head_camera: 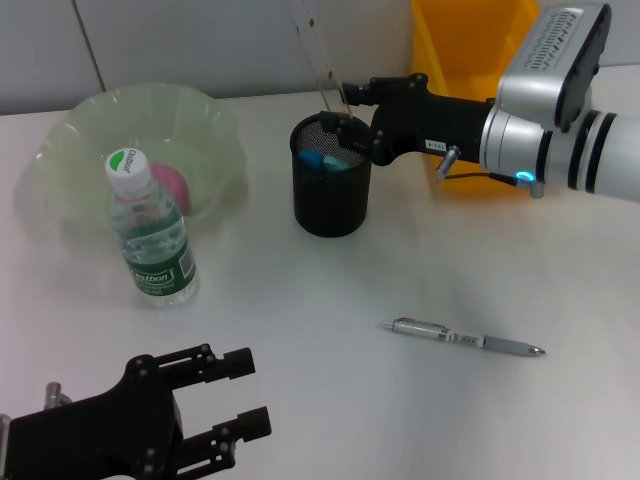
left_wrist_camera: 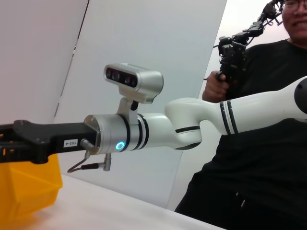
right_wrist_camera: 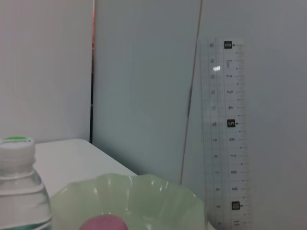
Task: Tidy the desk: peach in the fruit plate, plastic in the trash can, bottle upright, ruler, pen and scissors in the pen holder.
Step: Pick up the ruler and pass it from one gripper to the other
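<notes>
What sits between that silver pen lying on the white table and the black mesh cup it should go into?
Nothing visible. Bare white desk lies between the slim silver-grey pen and the black wire mesh pen holder. Only the right gripper is over the holder's rim, holding the clear ruler above it.

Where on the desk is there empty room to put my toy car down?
The desk is bare between the bottle and the pen, and past the pen towards the right edge. It is crowded at the back: fruit plate, pen holder, right gripper, trash can.
</notes>
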Controlling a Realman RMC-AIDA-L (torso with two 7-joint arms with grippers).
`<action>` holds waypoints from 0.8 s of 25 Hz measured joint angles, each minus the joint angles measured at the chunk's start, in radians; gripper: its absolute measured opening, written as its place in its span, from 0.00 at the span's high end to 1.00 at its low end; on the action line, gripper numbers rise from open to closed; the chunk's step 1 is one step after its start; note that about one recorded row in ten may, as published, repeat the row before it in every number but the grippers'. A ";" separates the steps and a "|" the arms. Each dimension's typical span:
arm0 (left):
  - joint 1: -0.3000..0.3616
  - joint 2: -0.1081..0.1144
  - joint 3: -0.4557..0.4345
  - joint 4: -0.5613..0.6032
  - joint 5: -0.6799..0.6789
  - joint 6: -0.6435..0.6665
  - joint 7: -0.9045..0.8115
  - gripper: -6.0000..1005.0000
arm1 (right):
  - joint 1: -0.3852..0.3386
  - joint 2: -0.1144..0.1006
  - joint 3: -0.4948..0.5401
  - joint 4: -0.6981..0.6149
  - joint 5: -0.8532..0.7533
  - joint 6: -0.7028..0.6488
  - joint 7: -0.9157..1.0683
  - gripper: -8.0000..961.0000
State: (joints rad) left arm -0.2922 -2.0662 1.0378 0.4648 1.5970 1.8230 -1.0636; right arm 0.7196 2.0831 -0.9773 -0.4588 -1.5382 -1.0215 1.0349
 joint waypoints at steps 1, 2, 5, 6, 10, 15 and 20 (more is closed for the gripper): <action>0.000 0.000 0.000 0.000 0.000 0.001 0.000 0.41 | 0.002 0.000 0.000 0.004 0.000 0.006 0.000 0.60; 0.001 0.000 0.000 0.000 0.000 0.003 0.000 0.41 | 0.002 0.000 0.000 0.007 0.000 0.012 0.000 0.60; 0.002 0.000 0.001 0.000 0.000 0.007 0.001 0.41 | 0.001 0.000 0.000 0.007 0.000 0.018 0.004 0.60; 0.003 0.000 0.001 0.000 0.000 0.008 0.001 0.41 | 0.000 0.000 0.001 0.008 0.000 0.018 0.005 0.60; 0.004 0.000 0.001 0.001 -0.002 0.016 0.006 0.41 | -0.009 0.001 0.006 0.006 0.000 0.005 0.005 0.60; -0.015 -0.008 0.000 0.041 -0.031 0.052 -0.006 0.41 | -0.076 -0.001 0.010 -0.060 0.037 -0.115 0.008 0.60; -0.055 -0.007 0.001 0.065 -0.085 0.060 -0.024 0.41 | -0.201 -0.006 0.005 -0.207 0.059 -0.319 0.069 0.60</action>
State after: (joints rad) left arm -0.3474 -2.0737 1.0391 0.5296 1.5120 1.8829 -1.0880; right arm 0.5187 2.0774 -0.9719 -0.6655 -1.4795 -1.3403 1.1044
